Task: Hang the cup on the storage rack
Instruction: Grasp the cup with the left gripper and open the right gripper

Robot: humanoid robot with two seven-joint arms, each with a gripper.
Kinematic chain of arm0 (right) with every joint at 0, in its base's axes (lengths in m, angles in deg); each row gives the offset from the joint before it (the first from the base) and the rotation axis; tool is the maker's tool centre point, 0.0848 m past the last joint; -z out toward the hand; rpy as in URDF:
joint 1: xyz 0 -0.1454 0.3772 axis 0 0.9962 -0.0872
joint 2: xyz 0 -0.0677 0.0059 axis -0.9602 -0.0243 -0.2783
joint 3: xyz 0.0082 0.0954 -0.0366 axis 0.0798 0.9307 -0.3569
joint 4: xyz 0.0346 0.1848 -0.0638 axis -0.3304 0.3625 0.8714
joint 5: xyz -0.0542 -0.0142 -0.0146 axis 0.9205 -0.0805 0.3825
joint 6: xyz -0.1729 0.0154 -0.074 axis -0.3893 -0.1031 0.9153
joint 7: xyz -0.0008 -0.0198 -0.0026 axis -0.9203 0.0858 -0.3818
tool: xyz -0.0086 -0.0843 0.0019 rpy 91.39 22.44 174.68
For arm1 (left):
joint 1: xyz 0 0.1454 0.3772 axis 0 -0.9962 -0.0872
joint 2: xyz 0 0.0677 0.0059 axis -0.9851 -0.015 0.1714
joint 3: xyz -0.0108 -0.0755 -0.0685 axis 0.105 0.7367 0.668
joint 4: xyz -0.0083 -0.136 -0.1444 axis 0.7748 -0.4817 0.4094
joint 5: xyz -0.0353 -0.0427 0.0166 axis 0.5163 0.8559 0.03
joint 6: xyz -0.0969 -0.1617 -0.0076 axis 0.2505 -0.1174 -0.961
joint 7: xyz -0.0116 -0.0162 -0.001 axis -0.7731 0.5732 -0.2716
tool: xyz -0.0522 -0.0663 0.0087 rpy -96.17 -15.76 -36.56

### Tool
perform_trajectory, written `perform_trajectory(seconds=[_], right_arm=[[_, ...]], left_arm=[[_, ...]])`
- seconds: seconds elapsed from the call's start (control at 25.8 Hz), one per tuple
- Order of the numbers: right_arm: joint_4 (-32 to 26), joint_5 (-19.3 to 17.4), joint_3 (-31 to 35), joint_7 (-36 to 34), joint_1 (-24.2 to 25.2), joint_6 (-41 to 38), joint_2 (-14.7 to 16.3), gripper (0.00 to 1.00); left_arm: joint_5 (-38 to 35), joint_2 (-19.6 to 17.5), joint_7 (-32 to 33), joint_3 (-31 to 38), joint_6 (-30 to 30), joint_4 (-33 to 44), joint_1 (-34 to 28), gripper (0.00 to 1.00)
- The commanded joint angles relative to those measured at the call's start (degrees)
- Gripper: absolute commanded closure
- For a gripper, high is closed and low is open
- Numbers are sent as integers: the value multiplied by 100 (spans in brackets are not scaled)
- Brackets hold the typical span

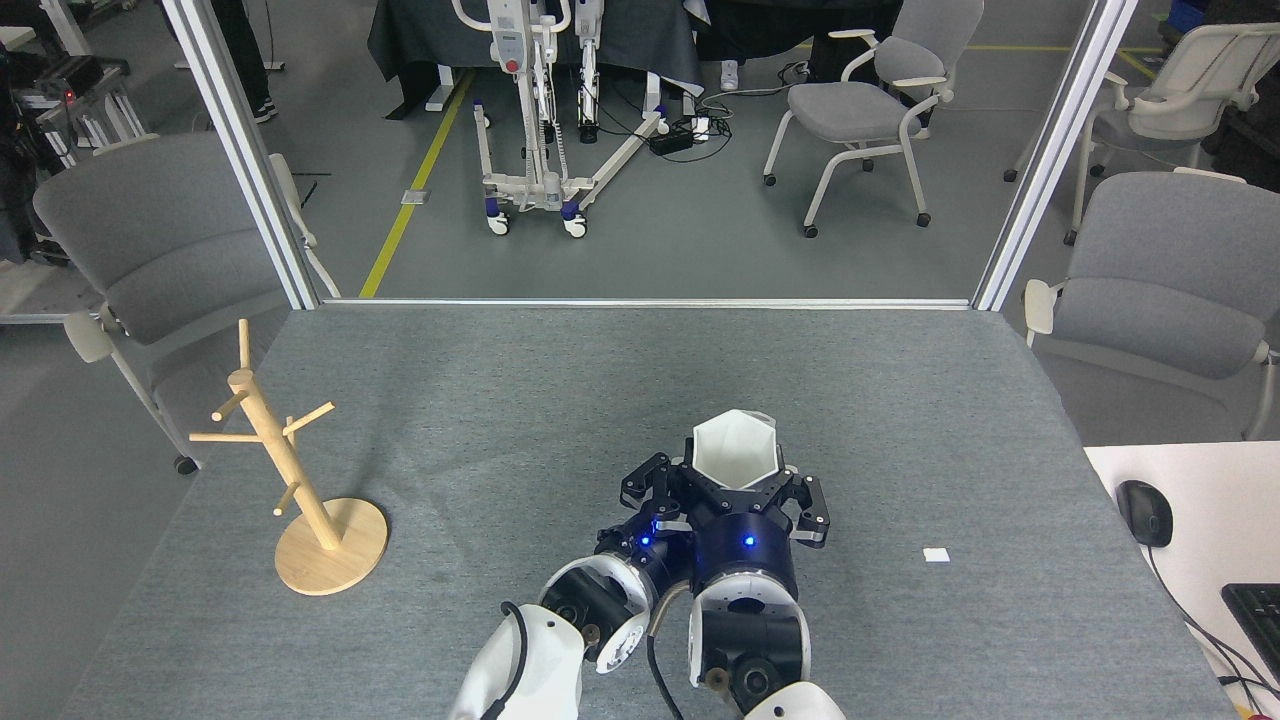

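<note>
The white cup (737,450) with its hexagonal rim is held upright above the table's near middle, mouth facing up. My right gripper (740,480) reaches in from below and is half open at the cup's near side, its black finger links spread to both sides. My left gripper (655,502) is pressed close against the right one, just left of the cup. It is dark and seen end-on, so its jaws cannot be made out. The wooden storage rack (288,465) stands on its round base far to the left, its pegs bare.
The grey felt table (560,400) ends at a metal rail at the back. A small white tag (936,555) lies to the right. A white desk with a mouse (1144,512) and a keyboard adjoins at the right. Grey chairs stand on both sides.
</note>
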Motion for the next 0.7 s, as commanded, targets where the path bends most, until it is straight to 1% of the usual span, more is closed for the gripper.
perform_trajectory(seconds=[0.0, 0.04, 0.08, 0.12, 0.19, 0.46, 0.66], right_arm=[[1, 1, 48, -14, 2, 4, -4, 34], [1, 1, 48, -14, 2, 4, -4, 17], [10, 1, 48, -23, 2, 4, -12, 6], [1, 1, 48, -32, -7, 4, -12, 2], [1, 1, 57, -163, 2, -4, -12, 1], [54, -43, 66, -1227, 37, -22, -12, 1], [54, -52, 75, -1350, 99, -224, -21, 1]], left_arm=[[-6, -1, -27, 22, -412, -25, 1, 100], [-6, -10, -27, 22, -412, -25, 1, 100], [-6, -10, -27, 22, -412, -25, -8, 100], [-6, -10, -19, 22, -412, -25, -8, 100], [-6, -19, -27, 22, -412, -25, -8, 100], [-6, -36, -19, 22, -403, -25, -8, 100], [-6, -36, -10, 22, -403, -34, -17, 100]])
